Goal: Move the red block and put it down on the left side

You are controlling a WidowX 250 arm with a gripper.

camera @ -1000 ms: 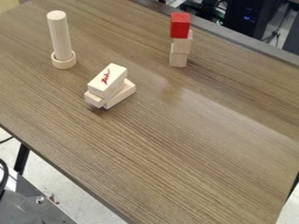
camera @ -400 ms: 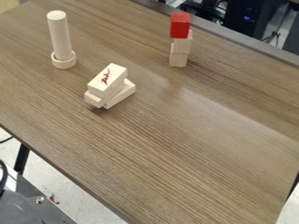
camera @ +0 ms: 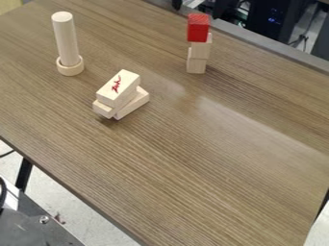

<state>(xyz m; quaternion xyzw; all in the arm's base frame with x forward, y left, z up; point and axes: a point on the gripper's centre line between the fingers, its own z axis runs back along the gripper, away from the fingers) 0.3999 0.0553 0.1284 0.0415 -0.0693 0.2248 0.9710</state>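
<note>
Pale wooden ring (camera: 70,70), low and round; holds one upright pale wooden cylinder (camera: 66,41). Bright red cube-shaped block (camera: 198,29), top finely patterned; sits atop two stacked pale wooden blocks (camera: 198,57), near the brown wood-grain desk's (camera: 193,168) far edge. Black two-finger gripper (camera: 199,6), above; released, fingers apart.

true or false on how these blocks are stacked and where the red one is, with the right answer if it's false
1. The red block tops a stack of pale blocks. True.
2. The tall cylinder lies on its side. False: the cylinder stands upright, with a ring around its foot.
3. The block with red marking rests on other wooden pieces. True.
4. The red block is left of the cylinder in the view. False: it is to the right.
</note>
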